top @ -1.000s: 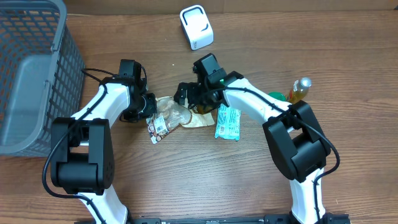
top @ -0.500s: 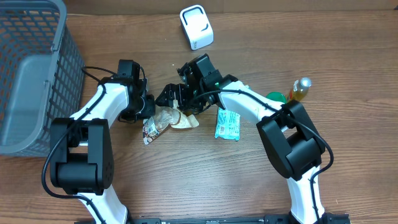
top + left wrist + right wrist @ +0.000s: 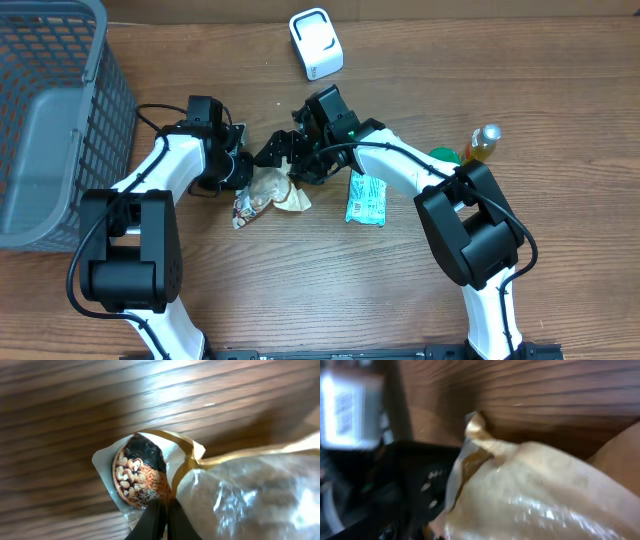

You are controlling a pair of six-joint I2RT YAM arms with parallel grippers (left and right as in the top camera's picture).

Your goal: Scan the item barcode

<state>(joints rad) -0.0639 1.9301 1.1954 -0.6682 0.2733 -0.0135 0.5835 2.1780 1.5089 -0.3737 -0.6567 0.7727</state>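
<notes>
The item is a crinkly snack bag [image 3: 266,190] with a clear tan body and a printed nut picture [image 3: 136,476]. It lies between the two arms. My left gripper [image 3: 238,168] is shut on the bag's edge, its black fingers [image 3: 152,519] pinching the film just below the picture. My right gripper [image 3: 285,160] hangs over the bag's upper right end with its jaws standing wide apart. In the right wrist view the blurred bag [image 3: 535,490] fills the lower right and the right fingers do not show. The white scanner [image 3: 316,43] stands at the back of the table.
A teal packet [image 3: 366,197] lies just right of the bag. A small bottle [image 3: 484,143] and a green object [image 3: 445,155] sit further right. A grey mesh basket [image 3: 50,120] fills the left side. In the right wrist view the left arm's black body [image 3: 395,490] is close by.
My right gripper has moved left over the bag and its jaws have narrowed slightly. The bag has shifted left and turned in the left grip. The left arm has barely moved.
</notes>
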